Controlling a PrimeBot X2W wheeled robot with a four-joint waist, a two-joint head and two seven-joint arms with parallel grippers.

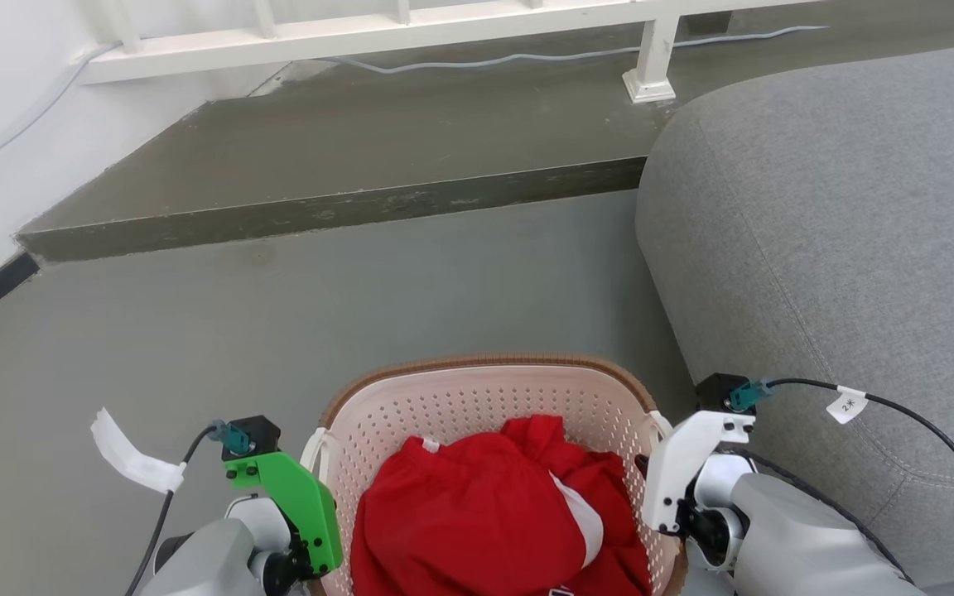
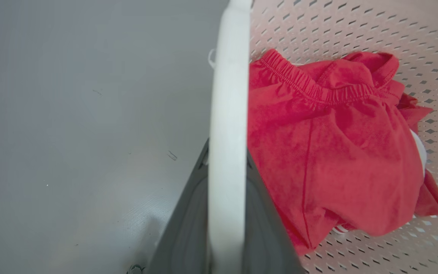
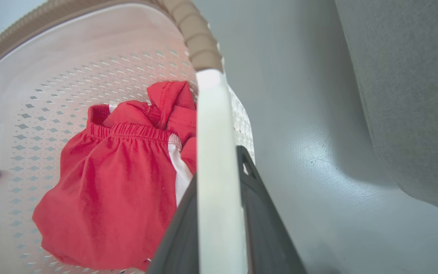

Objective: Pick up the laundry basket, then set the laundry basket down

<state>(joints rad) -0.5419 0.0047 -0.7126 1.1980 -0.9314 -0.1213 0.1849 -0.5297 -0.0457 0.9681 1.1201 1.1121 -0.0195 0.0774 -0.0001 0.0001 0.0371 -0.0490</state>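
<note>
Both grippers are clamped on the laundry basket. The left gripper has its fingers closed on the white left handle, and the right gripper pinches the white right handle. The basket is between the two arms, above the grey floor and just beside the grey sofa. Whether it touches the floor cannot be told. Red clothes lie bunched inside.

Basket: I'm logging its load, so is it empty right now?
No, a red garment lies bunched inside the basket, covering much of its bottom.
</note>
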